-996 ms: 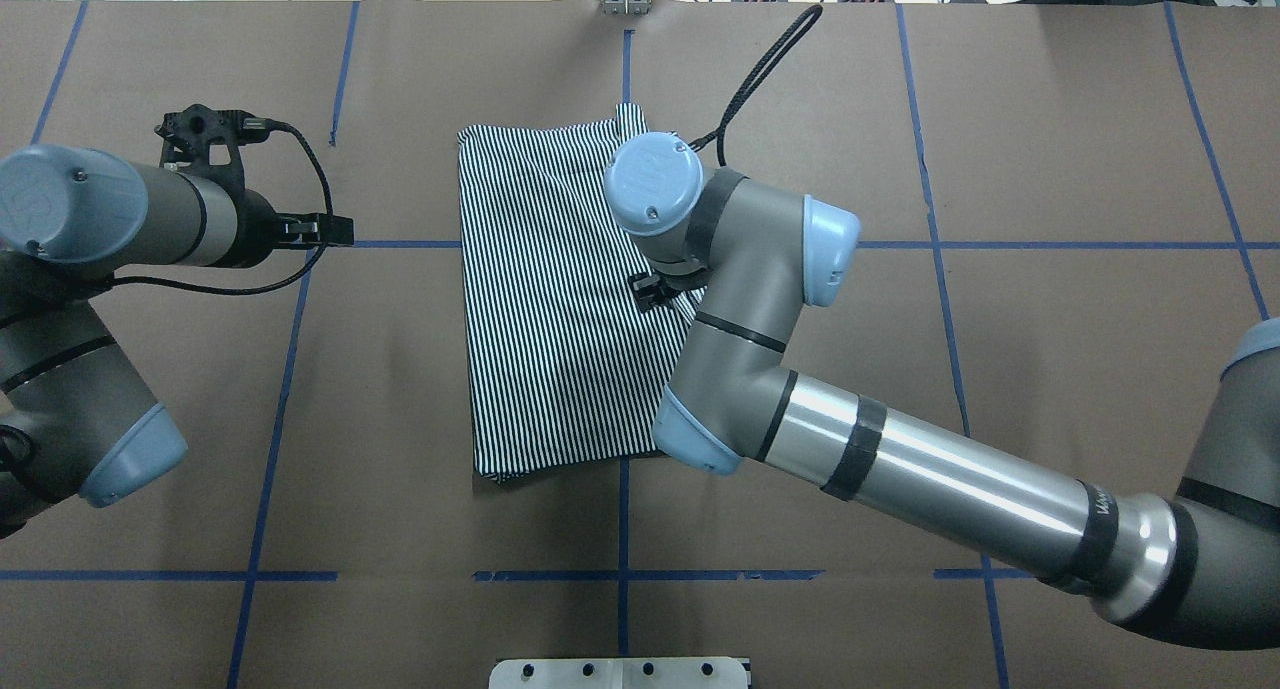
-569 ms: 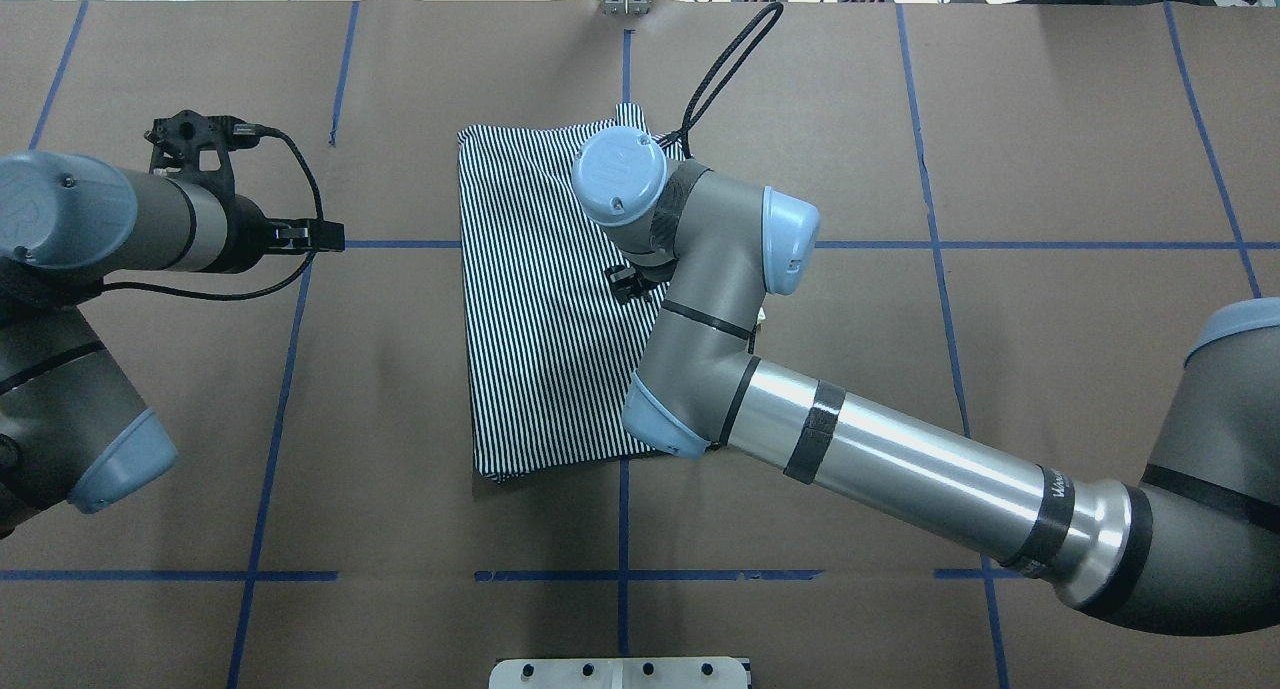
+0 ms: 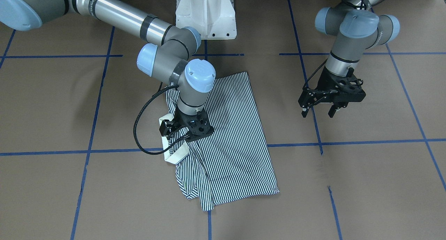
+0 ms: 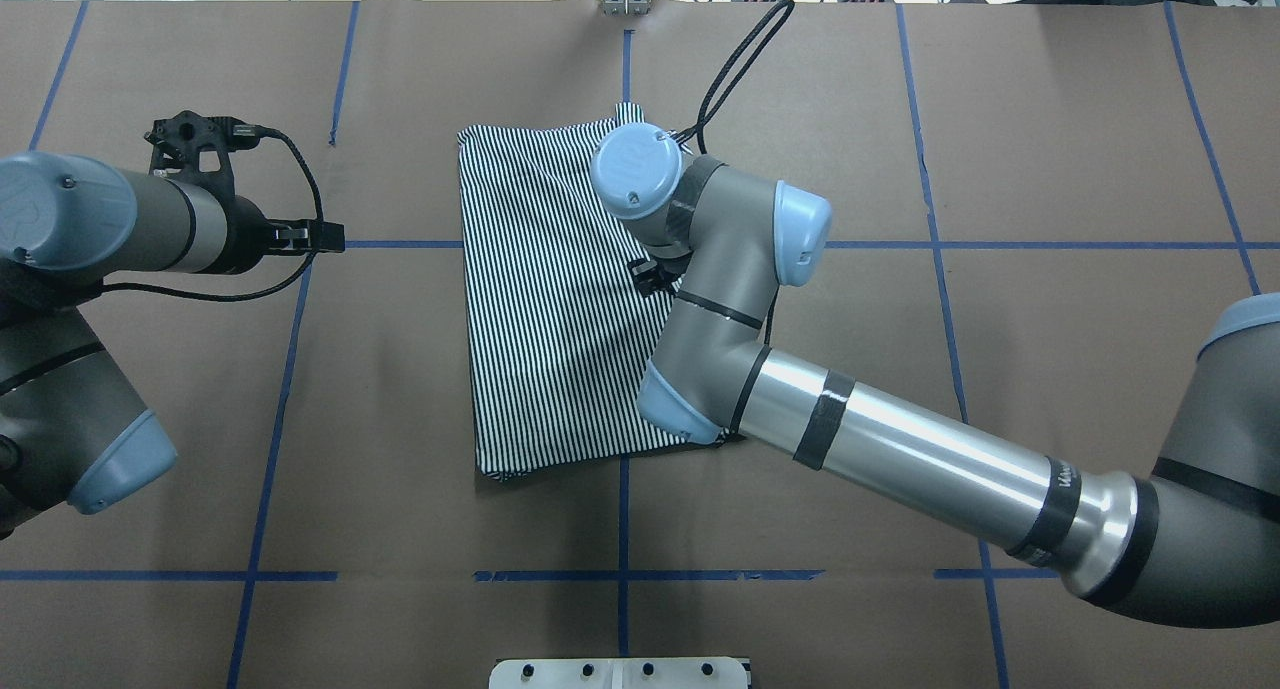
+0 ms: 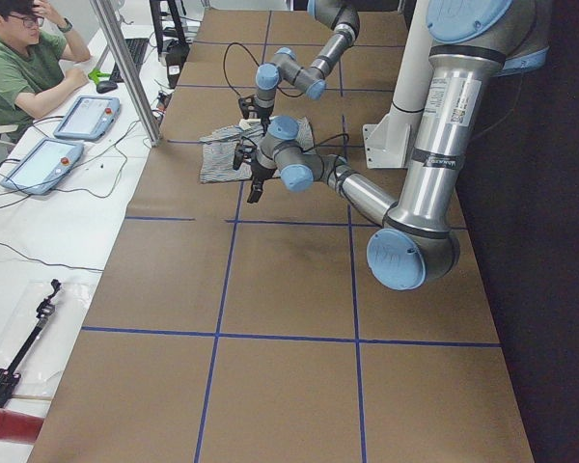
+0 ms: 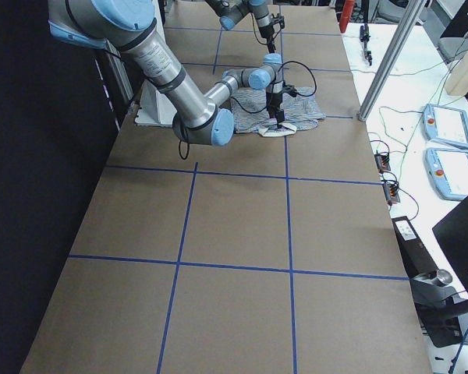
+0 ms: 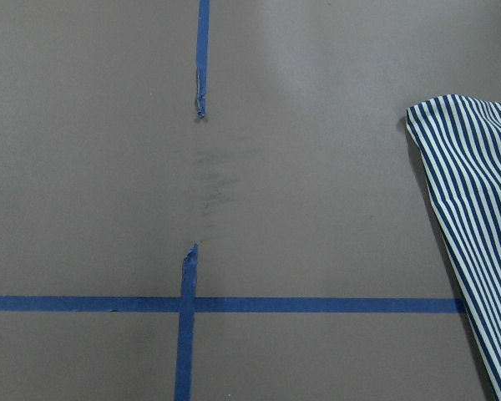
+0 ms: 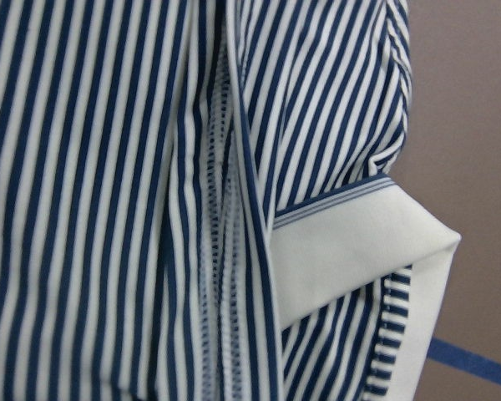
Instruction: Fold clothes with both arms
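Although the striped polo shirt point(image 4: 540, 299) already lies as a long, narrow panel at the middle of the paper-covered table point(image 4: 1050, 119), the fold looks only partly done. In the overhead view its nine o'clock edge is straight and flat. The three o'clock edge is hidden under the right arm point(image 4: 900, 449).

The front-facing view shows that hidden side at the shirt's nine o'clock. There the cream collar point(image 3: 174, 155) juts out past the stripes, and loose layers bunch toward seven o'clock. The right wrist camera agrees: the collar sits doubled over at four o'clock, beside a seam running top to bottom through rumpled stripes.

The right gripper point(image 3: 188, 137) points straight down at this untidy edge, right at the cloth beside the collar. Its body hides the fingertips, and the wrist view shows none, so I cannot tell whether the jaws are spread or pinching fabric.

The left gripper point(image 3: 317, 114) hangs over bare table, well apart from the shirt at its nine o'clock in the overhead view. Its jaws are spread and hold nothing. Its wrist camera sees only one corner of the shirt at three o'clock, plus the crossing blue tape lines point(image 7: 184, 303).

My reading is that the lengthwise folds are laid and the collar side is being tidied or tucked. What seems left is squaring that edge and then folding the strip crosswise, likely with both grippers taking an end together.
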Available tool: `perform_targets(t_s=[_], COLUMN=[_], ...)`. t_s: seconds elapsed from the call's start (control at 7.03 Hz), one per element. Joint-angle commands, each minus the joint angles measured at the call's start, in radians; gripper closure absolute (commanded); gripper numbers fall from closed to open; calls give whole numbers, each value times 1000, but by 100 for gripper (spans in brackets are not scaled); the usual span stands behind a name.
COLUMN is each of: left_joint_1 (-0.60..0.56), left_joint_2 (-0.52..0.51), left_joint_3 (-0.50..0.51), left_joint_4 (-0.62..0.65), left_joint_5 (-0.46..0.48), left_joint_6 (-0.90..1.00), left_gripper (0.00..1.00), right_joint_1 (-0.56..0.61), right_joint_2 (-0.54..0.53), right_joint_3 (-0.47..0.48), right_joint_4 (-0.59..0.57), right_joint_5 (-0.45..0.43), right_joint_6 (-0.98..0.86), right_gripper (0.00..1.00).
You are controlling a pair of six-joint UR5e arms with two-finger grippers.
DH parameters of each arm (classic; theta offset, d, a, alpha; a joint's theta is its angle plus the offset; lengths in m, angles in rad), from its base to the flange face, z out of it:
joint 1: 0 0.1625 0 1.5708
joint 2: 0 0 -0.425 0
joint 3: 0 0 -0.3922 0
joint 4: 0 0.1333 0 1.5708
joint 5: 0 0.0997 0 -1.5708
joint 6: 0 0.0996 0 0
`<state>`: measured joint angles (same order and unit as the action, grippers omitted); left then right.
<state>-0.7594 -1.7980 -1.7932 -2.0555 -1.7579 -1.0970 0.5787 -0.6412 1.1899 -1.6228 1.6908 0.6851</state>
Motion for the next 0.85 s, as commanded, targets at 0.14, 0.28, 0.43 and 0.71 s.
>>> perform_targets(t_s=[0.14, 0.28, 0.43, 0.71], left_joint_1=[0, 2, 2, 2], left_joint_2=[-1, -1, -1, -1], left_joint_3=[-5, -5, -5, -5], left_joint_4=[0, 0, 0, 0], left_joint_5=[0, 0, 0, 0], left_joint_6=[-3, -3, -3, -1], left_gripper=[0, 0, 0, 0], right_joint_1=[155, 215, 236, 242], right_joint_2=[-102, -133, -150, -125], right_joint_3=[35, 51, 45, 39], right_joint_4=[7, 9, 11, 84], right_joint_5=[27, 67, 61, 65], right_joint_6=[-218, -301, -337, -323], right_gripper=[0, 0, 0, 0])
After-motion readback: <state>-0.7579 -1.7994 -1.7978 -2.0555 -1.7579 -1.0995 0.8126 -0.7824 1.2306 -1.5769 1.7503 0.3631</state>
